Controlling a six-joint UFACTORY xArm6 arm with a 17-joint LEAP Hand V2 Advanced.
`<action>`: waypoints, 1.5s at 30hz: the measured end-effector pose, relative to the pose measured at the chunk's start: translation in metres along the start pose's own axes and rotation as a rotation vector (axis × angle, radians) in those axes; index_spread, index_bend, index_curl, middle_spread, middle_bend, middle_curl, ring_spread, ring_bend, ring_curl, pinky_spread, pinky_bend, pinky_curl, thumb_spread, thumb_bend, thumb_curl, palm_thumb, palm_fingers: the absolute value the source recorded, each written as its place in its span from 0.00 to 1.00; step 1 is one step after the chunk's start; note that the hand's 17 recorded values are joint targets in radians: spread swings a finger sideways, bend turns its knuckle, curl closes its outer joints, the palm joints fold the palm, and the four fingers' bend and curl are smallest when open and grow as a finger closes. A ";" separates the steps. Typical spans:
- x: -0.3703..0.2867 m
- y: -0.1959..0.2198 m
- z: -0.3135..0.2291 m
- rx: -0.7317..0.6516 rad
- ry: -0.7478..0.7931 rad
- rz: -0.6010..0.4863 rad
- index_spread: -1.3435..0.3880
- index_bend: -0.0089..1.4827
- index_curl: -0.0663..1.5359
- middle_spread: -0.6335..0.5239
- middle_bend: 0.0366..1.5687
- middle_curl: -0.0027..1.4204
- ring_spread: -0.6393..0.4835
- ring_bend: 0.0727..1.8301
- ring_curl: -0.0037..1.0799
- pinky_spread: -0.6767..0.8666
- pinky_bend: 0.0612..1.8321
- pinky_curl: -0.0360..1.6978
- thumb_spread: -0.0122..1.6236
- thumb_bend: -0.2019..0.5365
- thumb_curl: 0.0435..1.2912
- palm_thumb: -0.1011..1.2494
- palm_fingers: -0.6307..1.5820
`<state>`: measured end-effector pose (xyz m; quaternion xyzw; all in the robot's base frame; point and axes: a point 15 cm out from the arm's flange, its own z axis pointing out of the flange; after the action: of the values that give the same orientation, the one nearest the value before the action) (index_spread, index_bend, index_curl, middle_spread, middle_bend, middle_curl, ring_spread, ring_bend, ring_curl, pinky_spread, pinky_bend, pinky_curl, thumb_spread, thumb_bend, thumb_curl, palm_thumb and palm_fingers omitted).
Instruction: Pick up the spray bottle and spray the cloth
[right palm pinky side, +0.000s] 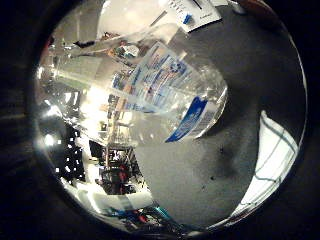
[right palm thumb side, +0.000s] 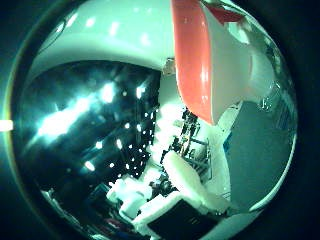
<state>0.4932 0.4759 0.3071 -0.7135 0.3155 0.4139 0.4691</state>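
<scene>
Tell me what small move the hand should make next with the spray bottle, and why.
Probably close in on the spray bottle. Its clear labelled body fills the little finger side view, so it is near the palm, and its base seems to rest on the grey table. The red and white spray head looms in the thumb side view.

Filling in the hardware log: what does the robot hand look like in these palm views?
Little shows. The thumb side view catches the robot hand as a smooth, rounded white segment beside a boxy black part. No markings visible. The other view shows none of it.

spray bottle (right palm pinky side: 150, 95) on table (right palm pinky side: 200, 175) (upright), cloth (right palm pinky side: 272, 160) beside
</scene>
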 end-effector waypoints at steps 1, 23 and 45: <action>-0.002 0.000 -0.002 -0.006 0.008 -0.008 0.62 0.16 0.40 0.49 0.26 0.42 0.47 0.40 0.46 0.50 0.22 0.48 0.67 0.24 0.28 0.53 0.30; -0.012 0.014 -0.024 -0.082 0.028 -0.030 0.62 0.11 0.23 0.63 0.10 0.24 0.69 0.15 0.26 0.69 0.18 0.25 0.65 0.24 0.20 0.47 0.31; -0.014 0.022 0.014 -0.093 -0.026 -0.013 0.60 0.12 0.22 0.59 0.10 0.22 0.60 0.17 0.25 0.68 0.22 0.21 0.68 0.25 0.21 0.51 0.35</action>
<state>0.4638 0.4818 0.3078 -0.7311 0.2849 0.4345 0.4422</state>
